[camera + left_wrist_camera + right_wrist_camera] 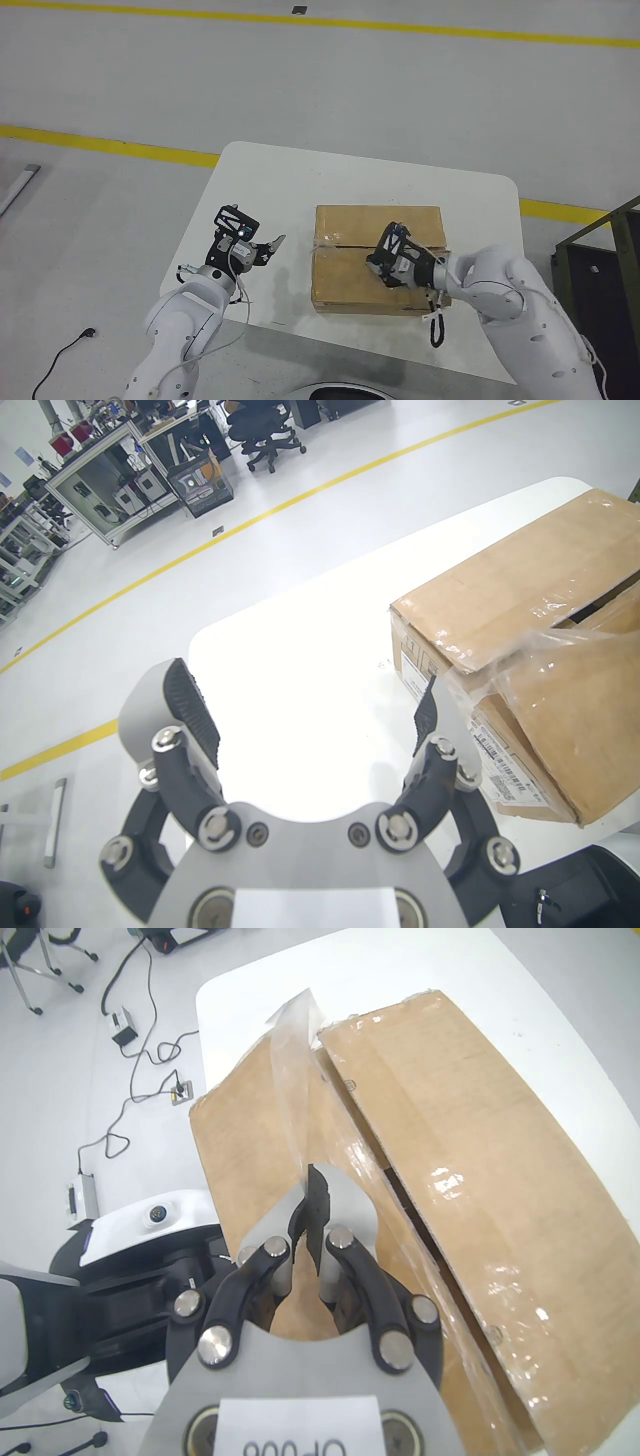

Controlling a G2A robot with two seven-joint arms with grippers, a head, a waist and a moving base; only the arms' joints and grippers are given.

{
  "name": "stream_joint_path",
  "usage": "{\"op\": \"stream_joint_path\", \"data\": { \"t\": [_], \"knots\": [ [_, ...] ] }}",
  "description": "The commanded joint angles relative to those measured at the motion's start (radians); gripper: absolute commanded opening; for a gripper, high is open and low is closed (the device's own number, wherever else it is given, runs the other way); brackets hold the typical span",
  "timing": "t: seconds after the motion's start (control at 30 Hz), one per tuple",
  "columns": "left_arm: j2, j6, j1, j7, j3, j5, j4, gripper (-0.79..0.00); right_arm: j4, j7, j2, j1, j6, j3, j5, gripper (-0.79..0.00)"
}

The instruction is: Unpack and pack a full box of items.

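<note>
Top view: the box (378,258) sits flat near the middle of the surface (260,180), with my left pincer (255,232) just off its 9 o'clock side and my right pincer (385,262) over the lid. Left wrist view: the left pincer (303,680) is spread wide and holds nothing. Right wrist view: the right pincer (310,1188) is pressed together on a clear tape strip (292,1093) standing up off the lid seam. I judge the tape thin, slick and tear-prone, so grip it close to the seam, and take the stiff cardboard flaps by their edges.

Labels and print: none legible

The box (525,600) bears a white barcode label (500,767) and small handling symbols (419,654) on its 9 o'clock side, too small to read; the right gripper (310,1188) carries a white tag (300,1430) with upside-down characters, cut off.
</note>
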Motion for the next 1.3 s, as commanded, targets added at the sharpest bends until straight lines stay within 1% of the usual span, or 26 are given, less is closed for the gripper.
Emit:
{"op": "stream_joint_path", "data": {
  "t": [0.0,0.07,0.13,0.2,0.27,0.33,0.37,0.4,0.43,0.47,0.5,0.57,0.8,0.93,1.27],
  "knots": [
    [0.0,0.0,0.0,0.0,0.0,0.0,0.0,0.0,0.012,0.033,0.001,0.009,0.068,0.009,0.076,-0.785],
    [0.0,0.0,0.0,0.0,0.0,0.0,0.0,0.0,0.019,0.068,0.002,0.031,0.132,0.021,0.136,-0.785],
    [0.0,0.0,0.0,0.0,0.0,0.0,0.0,0.0,-0.003,0.112,0.007,0.056,0.146,0.018,0.057,-0.785],
    [0.0,0.0,0.0,0.0,0.0,0.0,0.0,0.0,-0.029,0.094,0.008,0.068,0.136,0.01,0.037,-0.785],
    [0.0,0.0,0.0,0.0,0.0,0.0,0.0,0.0,-0.055,0.12,0.014,0.08,0.111,-0.004,-0.08,-0.785],
    [0.0,0.0,0.0,0.0,0.0,0.0,0.0,0.0,-0.076,0.105,0.015,0.083,0.082,-0.024,-0.145,-0.785],
    [0.0,0.0,0.0,0.0,0.0,0.0,0.0,0.0,-0.085,0.113,0.018,0.09,0.073,-0.028,-0.207,-0.785],
    [0.0,0.0,0.0,0.0,0.0,0.0,0.0,0.0,-0.11,0.118,0.022,0.096,0.04,-0.042,-0.298,-0.785],
    [0.0,0.0,0.0,0.0,0.0,0.0,0.0,0.0,-0.13,0.091,0.023,0.093,-0.021,-0.065,-0.339,-0.785],
    [0.0,0.0,0.0,0.0,0.0,0.0,0.0,0.0,-0.128,0.061,0.025,0.092,-0.046,-0.067,-0.37,-0.785],
    [0.0,0.0,0.0,0.0,0.0,0.0,0.0,0.0,-0.136,0.021,0.026,0.09,-0.045,-0.061,-0.419,-0.785],
    [0.001,0.007,0.005,0.012,0.0,-0.002,0.004,0.0,-0.151,-0.037,0.032,0.076,-0.079,-0.066,-0.525,-0.785],
    [0.005,0.005,0.001,0.015,0.004,-0.003,0.016,0.0,-0.153,-0.301,0.047,0.01,-0.074,-0.042,-0.806,-0.785],
    [0.007,0.008,-0.001,0.014,0.009,0.003,0.019,0.0,-0.126,-0.426,0.051,-0.021,-0.062,-0.053,-0.907,-0.785],
    [0.009,0.017,-0.003,0.011,0.012,0.008,0.02,0.0,-0.123,-0.434,0.051,-0.024,-0.058,-0.053,-0.91,-0.785]
  ]
}}
